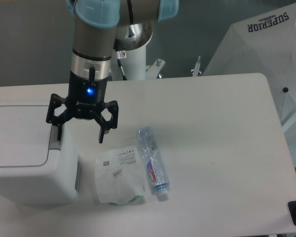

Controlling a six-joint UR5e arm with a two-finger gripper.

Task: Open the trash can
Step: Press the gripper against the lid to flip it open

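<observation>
Jaws of the gripper [78, 135] hang spread wide and empty, the left finger directly over the grey push tab [54, 139] at the right edge of the trash can [27, 163], which fills the counter's [212, 148] near-left corner, lid shut

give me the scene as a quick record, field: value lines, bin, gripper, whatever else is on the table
bin: large white boxy plastic trash can at the table's left edge, flat lid down
push tab: grey rectangular tab on the bin's right rim, partly hidden by a finger
gripper: black two-finger gripper, open, one finger over the tab, the other over bare table
bottle: clear plastic water bottle lying on its side
packet: crumpled white plastic packet between bin and bottle
table: white rounded table
lid state: shut
</observation>
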